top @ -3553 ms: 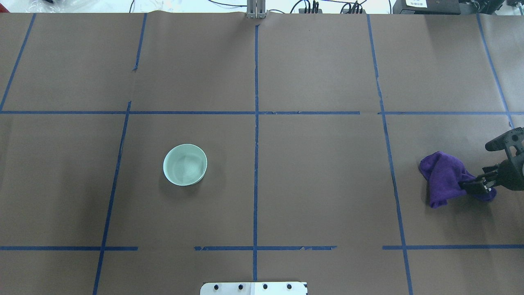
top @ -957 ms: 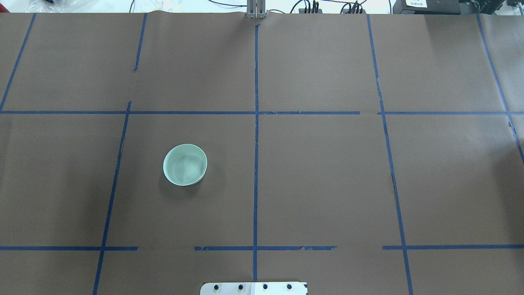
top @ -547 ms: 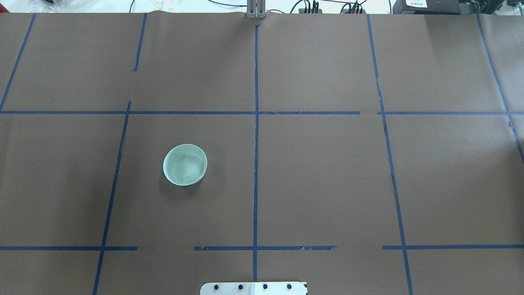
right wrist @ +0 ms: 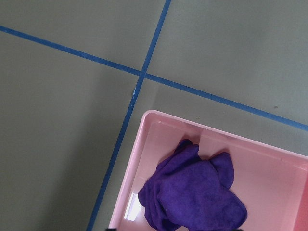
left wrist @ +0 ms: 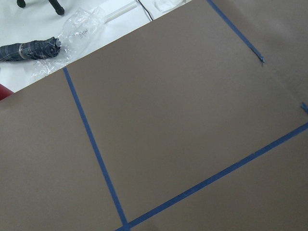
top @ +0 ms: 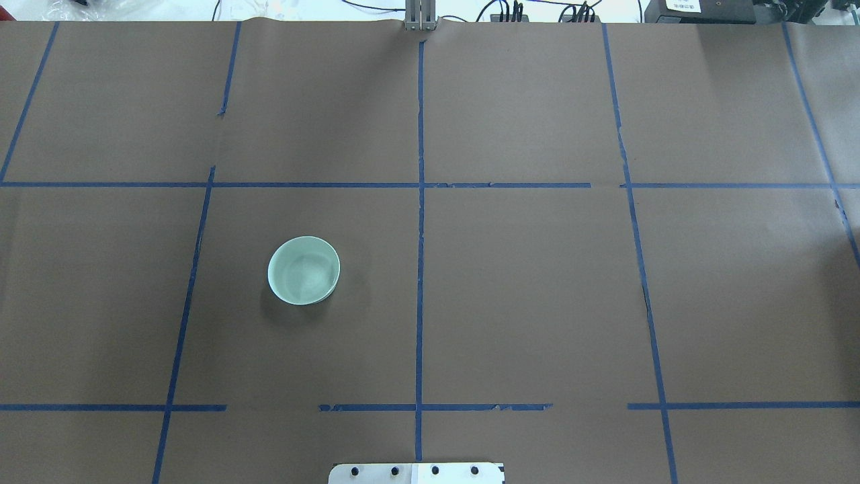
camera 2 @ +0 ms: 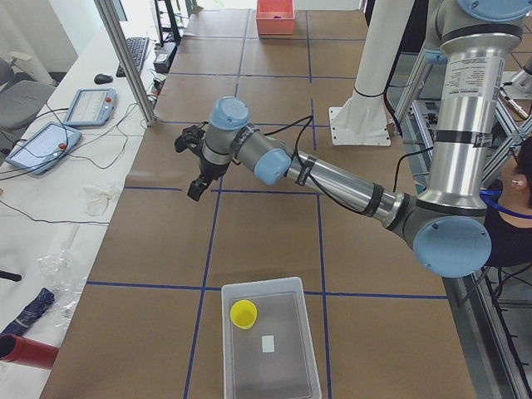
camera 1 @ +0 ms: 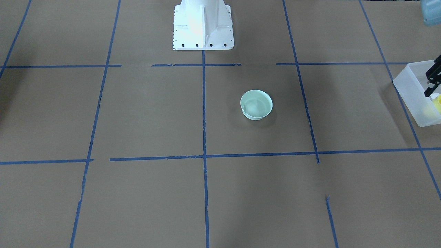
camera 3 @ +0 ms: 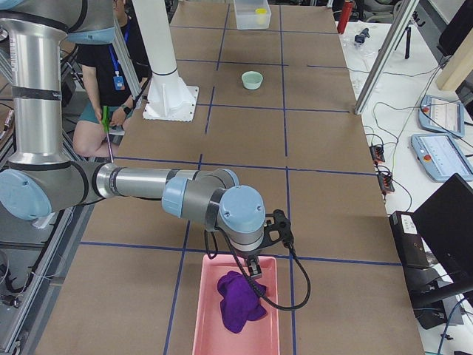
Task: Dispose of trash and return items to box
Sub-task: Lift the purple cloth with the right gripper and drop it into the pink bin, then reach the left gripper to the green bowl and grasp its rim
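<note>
Starting at the counter's left edge, the box [camera 2: 287,374] is seen lying flat with its small white label [camera 2: 268,343] on the floor inside. The yellow cup [camera 2: 243,313] is found upright, mouth up, in the box corner that lies toward the operators' edge and away from the left edge. The left gripper [camera 2: 185,170] is held in the air beyond the box, toward the counter's middle. Its fingers are spread apart and nothing is gripped between them. It is apart from both cup and box.

Further right, the mint-green bowl [top: 304,270] is set upright on the brown paper in the left half of the counter. It sits about midway between the robot's edge and the operators' edge. It is well apart from the box and touched by nothing.

At the right edge a pink tray [camera 3: 203,318] is placed, and a purple cloth [camera 3: 240,299] lies crumpled inside it. The right gripper [camera 3: 253,268] is held well above the cloth. Its fingers are parted.
</note>
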